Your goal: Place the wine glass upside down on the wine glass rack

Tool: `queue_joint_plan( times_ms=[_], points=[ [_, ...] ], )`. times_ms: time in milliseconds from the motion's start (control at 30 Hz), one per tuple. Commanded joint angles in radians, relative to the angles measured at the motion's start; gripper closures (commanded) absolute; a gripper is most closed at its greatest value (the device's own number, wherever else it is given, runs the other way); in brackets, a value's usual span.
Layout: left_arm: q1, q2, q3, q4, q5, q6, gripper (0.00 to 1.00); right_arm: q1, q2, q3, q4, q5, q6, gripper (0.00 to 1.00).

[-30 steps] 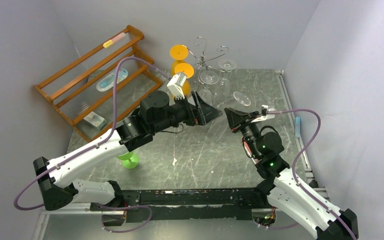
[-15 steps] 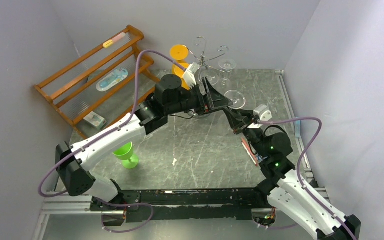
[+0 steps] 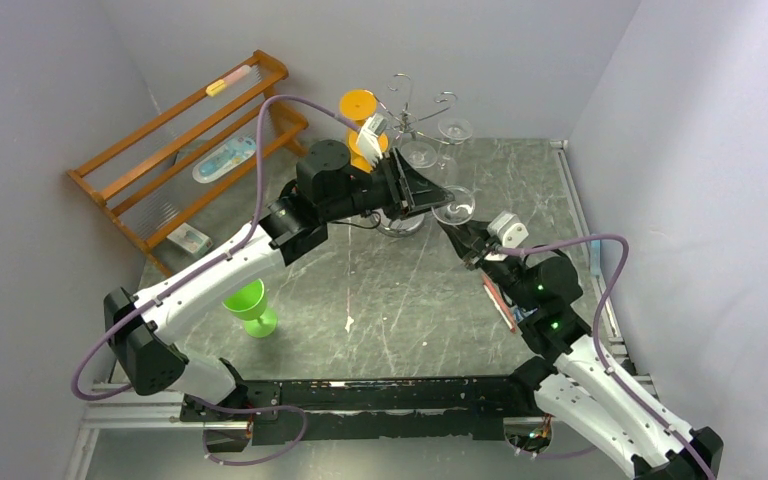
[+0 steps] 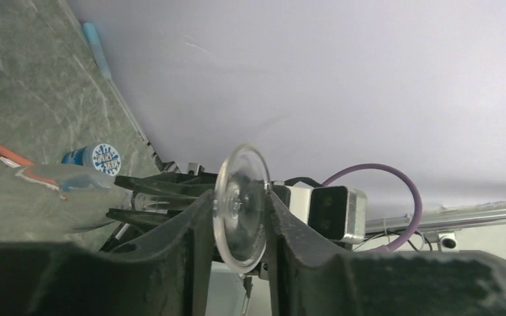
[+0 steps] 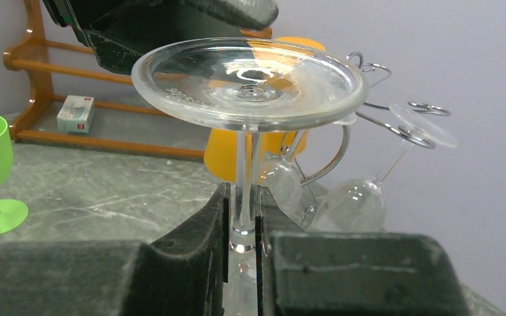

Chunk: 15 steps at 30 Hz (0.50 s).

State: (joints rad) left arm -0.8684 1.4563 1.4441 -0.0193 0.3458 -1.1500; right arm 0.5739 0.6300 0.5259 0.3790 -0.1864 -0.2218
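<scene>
Your right tool [image 5: 242, 204] clamps glass [image 5: 250, 82] stem, foot up for hanging; left tool [image 4: 238, 197] straddles foot, grip unclear; rack [image 3: 407, 112] at 12 o'clock.

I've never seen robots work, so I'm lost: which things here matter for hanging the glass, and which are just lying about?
Belong to the job: wine glass, right hand gripping its stem, left hand at its foot, wine glass rack.
Lying about: orange wooden rack, small box, green goblet, orange cups.
</scene>
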Motion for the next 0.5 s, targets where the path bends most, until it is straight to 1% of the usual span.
queue_joint_plan(
  times_ms=[0,67,100,167,233,267,367,433,467],
  points=[
    [0.012,-0.033,-0.018,0.023,0.024,-0.014,0.70,-0.003,0.007,0.031,0.008,-0.038,-0.031,1.00],
    [0.017,-0.036,-0.033,0.034,0.039,-0.017,0.78,-0.002,0.015,0.038,-0.001,-0.049,-0.033,1.00],
    [0.020,-0.035,-0.037,0.031,0.048,-0.017,0.81,-0.003,0.021,0.042,-0.005,-0.054,-0.033,1.00],
    [0.023,-0.030,-0.037,0.022,0.072,-0.010,0.82,-0.002,0.028,0.047,-0.009,-0.066,-0.031,1.00],
    [0.024,-0.021,-0.036,-0.003,0.101,-0.001,0.80,-0.002,0.033,0.051,-0.011,-0.074,-0.027,1.00],
    [0.025,-0.019,-0.039,-0.008,0.111,0.001,0.81,-0.002,0.036,0.052,-0.012,-0.077,-0.026,1.00],
    [0.027,-0.029,-0.057,-0.001,0.122,0.001,0.94,-0.002,0.043,0.051,-0.015,-0.087,-0.014,1.00],
    [0.035,-0.038,-0.060,-0.005,0.118,0.005,0.95,-0.003,0.047,0.052,-0.018,-0.086,0.004,1.00],
    [0.039,-0.043,-0.063,-0.007,0.113,0.008,0.95,-0.003,0.049,0.054,-0.022,-0.083,0.020,0.96]
  ],
)
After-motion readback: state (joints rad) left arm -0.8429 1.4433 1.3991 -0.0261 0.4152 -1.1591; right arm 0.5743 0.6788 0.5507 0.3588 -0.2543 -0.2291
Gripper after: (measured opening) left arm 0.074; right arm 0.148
